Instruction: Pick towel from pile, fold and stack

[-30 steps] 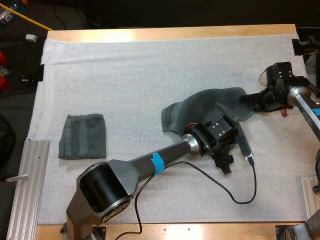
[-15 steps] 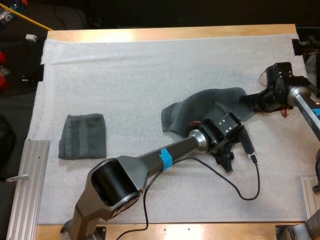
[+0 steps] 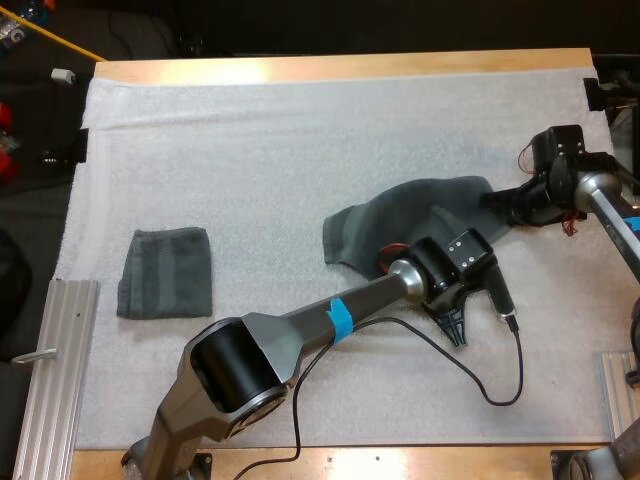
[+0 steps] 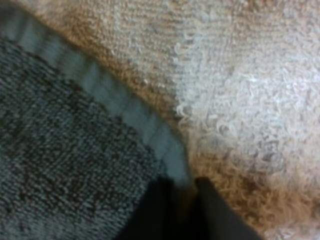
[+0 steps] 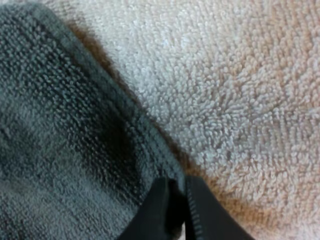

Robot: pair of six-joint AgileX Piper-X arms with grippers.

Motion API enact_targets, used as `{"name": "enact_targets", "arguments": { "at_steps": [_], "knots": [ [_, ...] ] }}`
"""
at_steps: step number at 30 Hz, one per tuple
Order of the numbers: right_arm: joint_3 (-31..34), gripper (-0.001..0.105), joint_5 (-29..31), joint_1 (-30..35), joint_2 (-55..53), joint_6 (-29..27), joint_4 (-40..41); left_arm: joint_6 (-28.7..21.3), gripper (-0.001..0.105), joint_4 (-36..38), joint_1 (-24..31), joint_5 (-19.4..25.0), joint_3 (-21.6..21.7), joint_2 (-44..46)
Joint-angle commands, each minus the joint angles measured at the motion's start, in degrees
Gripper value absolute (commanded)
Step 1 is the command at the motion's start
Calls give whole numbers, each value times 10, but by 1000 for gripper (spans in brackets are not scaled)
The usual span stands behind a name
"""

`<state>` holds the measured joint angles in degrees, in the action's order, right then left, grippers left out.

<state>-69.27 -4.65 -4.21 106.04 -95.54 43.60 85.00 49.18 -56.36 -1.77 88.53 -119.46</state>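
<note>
Dark grey-green terry cloth makes up both towels on your white mat [image 3: 300, 140]. The loose towel [image 3: 420, 210] lies rumpled and partly spread out, right of the mat's centre. The folded towel [image 3: 166, 271] sits flat near the mat's left side, well apart from the loose one.

Over the last second your left arm has swung to the right. Its wrist and the left gripper [image 3: 456, 328] now sit further right along the loose towel's near edge, and the arm's big elbow joint has shifted the same way. The right gripper [image 3: 495, 200] has stayed at the loose towel's far right corner. Neither towel has visibly changed shape or place.

The high view tells you where each arm stands, but not how the fingers are set. The left wrist view does: its two black fingers [image 4: 155, 215] are closed on the loose towel's hemmed corner, with pale mat fibres just beside it. The right wrist view shows that arm's fingers [image 5: 205, 215] pinched almost together on the same towel's stitched edge, again with mat beside it.

Bare wood of the table [image 3: 330, 68] runs as a strip along the mat's far side.
</note>
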Motion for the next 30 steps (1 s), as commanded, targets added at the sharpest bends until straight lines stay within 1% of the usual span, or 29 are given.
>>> {"name": "enact_targets", "arguments": {
  "at_steps": [1, 4, 7, 11, 14, 16, 17, 19, 21, 26, 29, 30],
  "knots": [
    [1, 0, -3, 0, -9, -7, 9, -4, 0, 25, -4, 3, 13, 0],
    [1, 0, -3, 0, -15, -7, 16, -4, 0, 53, -4, 3, 39, 13],
    [1, 0, -3, 0, -37, -7, 18, -4, 0, 69, -4, 3, 53, 40],
    [1, 0, -3, 0, -81, -2, 19, -4, 0, 86, -4, 3, 58, 85],
    [1, 0, -20, 0, -129, 26, 27, -4, 0, 104, -4, 8, 58, 132],
    [1, 0, -62, 0, -164, 59, 30, -4, 0, 118, -4, 17, 58, 167],
    [1, 0, -74, -1, -171, 65, 30, -4, 0, 123, -4, 18, 58, 177],
    [1, 0, -102, -1, -207, 94, 30, -4, 0, 142, -4, 28, 58, 209],
    [1, 0, -109, -1, -237, 110, 32, -5, 0, 154, -4, 36, 58, 234],
    [1, 0, -109, -1, -312, 117, 47, -13, 0, 176, -4, 37, 58, 286],
    [1, 0, -110, -1, -357, 139, 65, -15, 0, 186, -4, 37, 58, 311],
    [1, 0, -112, -1, -373, 146, 74, -15, 0, 193, -4, 44, 58, 322]
  ]
}}
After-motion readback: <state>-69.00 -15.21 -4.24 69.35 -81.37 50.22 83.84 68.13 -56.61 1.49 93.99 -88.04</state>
